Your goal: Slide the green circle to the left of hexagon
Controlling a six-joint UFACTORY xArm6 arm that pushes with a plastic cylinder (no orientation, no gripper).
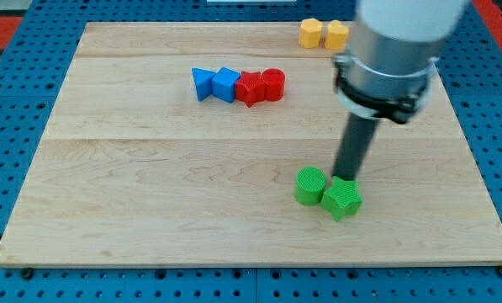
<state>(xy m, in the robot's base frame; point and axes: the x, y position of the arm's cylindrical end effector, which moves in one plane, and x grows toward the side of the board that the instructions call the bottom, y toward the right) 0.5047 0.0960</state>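
Observation:
The green circle (309, 186) lies on the wooden board (150, 210), right of centre and towards the view's bottom. A second green block, star-like (341, 199), touches its lower right side. My tip (345, 178) rests on the board just above the star-like green block and right next to the circle's right side. A yellow block that looks hexagonal (310, 33) sits at the view's top edge of the board, with another yellow block (337, 34) touching its right side.
A row of touching blocks lies at upper centre: a blue triangle-like block (203, 84), a blue block (226, 85), a red star-like block (250, 88) and a red round block (272, 84). The arm's grey body (393, 50) hangs over the upper right.

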